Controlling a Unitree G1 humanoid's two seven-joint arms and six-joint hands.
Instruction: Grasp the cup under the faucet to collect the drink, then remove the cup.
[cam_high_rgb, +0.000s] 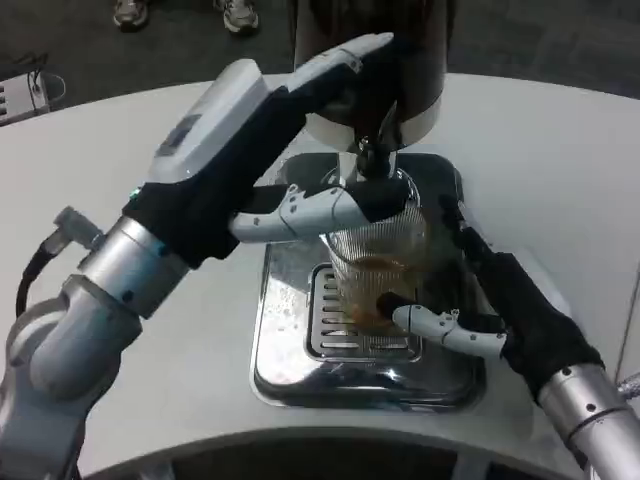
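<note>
Fingers (440, 328) of our right hand (480, 290) wrap around the clear ribbed cup (380, 265), one white and black finger lying across its lower front and the dark palm a little way off to its right, so we are holding it. We see the cup standing upright on the slotted grate of the shiny metal drip tray (290, 370), directly beneath the faucet (375, 158) of the dark drink dispenser (370, 60). Brownish liquid sits in its lower part. Our left hand (290, 130) reaches over the cup toward the dispenser, one finger stretched level across the cup's rim and the upper fingers up against the dispenser body near the faucet; whether they press anything there we cannot tell. The tray rests on the white table (540, 150).
</note>
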